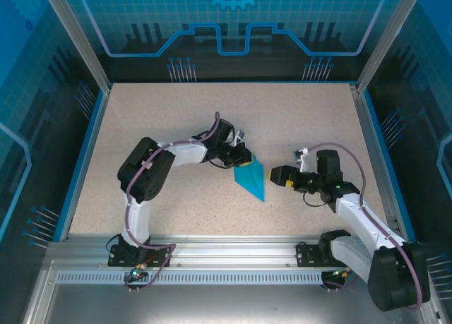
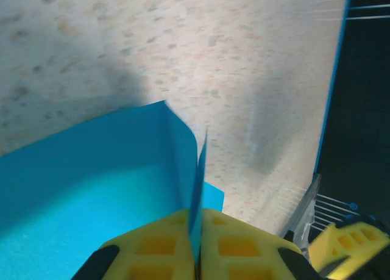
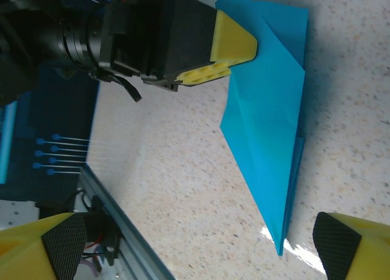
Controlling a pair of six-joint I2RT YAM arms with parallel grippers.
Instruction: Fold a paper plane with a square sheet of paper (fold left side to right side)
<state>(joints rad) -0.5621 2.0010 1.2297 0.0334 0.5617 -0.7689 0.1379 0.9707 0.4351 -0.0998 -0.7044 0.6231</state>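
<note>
The cyan-blue sheet of paper lies mid-table, folded into a slim dart with its tip pointing toward the near edge. My left gripper sits at the wide far end. In the left wrist view its yellow fingers are shut on a raised flap of the paper, which stands up between them. My right gripper hovers just right of the paper, open. In the right wrist view its fingertips are far apart, the folded paper lies ahead of them, and the left gripper pinches the paper's far corner.
A blue raised border runs round the speckled beige tabletop. An aluminium rail with both arm bases lines the near edge. Dark blue enclosure walls stand on the left, right and back.
</note>
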